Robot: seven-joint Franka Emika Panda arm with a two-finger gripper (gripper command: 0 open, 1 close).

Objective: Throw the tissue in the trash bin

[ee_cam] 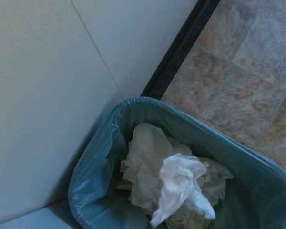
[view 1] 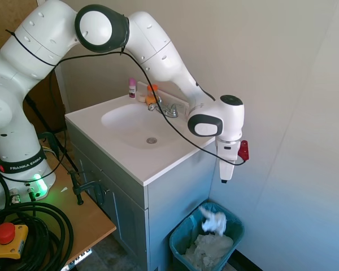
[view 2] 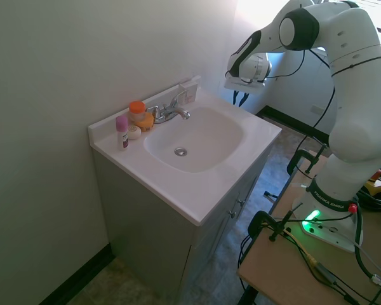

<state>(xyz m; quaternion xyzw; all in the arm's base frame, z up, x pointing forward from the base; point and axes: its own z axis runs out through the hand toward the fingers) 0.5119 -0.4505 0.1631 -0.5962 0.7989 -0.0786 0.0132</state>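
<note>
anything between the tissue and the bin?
Nothing visible. The tissue is already within the mouth of the trash bin, above the heap of crumpled paper. The hand hangs above it, beside the cabinet.

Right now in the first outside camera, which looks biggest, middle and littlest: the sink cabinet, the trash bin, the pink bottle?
1. Sink cabinet, by far the biggest.
2. Trash bin, partly cut off by the picture's edge.
3. Pink bottle, the littlest; it stands farther from the camera, though still clearly smallest.
</note>
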